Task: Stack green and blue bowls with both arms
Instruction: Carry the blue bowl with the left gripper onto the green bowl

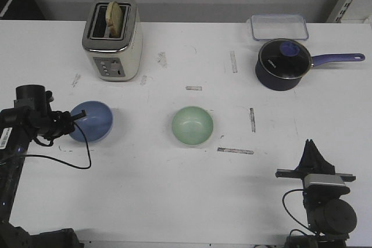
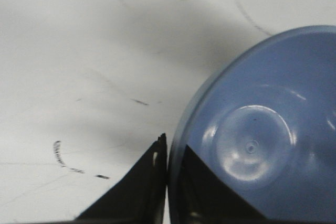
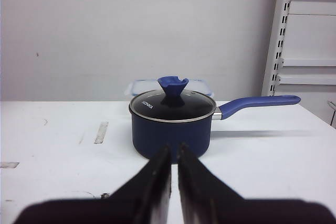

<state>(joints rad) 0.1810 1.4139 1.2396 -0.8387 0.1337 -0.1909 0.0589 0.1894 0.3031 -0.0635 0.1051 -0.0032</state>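
The left gripper (image 2: 168,182) pinches the blue bowl's (image 1: 92,121) left rim. The green bowl (image 1: 192,125) sits apart, unstacked. The right gripper (image 3: 174,174), fingers pressed together, waits at the near right.

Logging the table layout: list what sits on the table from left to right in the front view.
Blue bowl → toaster → green bowl → saucepan. The clear container overlaps the saucepan's span, so it is left out.

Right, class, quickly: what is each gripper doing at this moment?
Left gripper: fingers closed on the rim of the blue bowl.
Right gripper: closed, holding nothing, well away from the green bowl.
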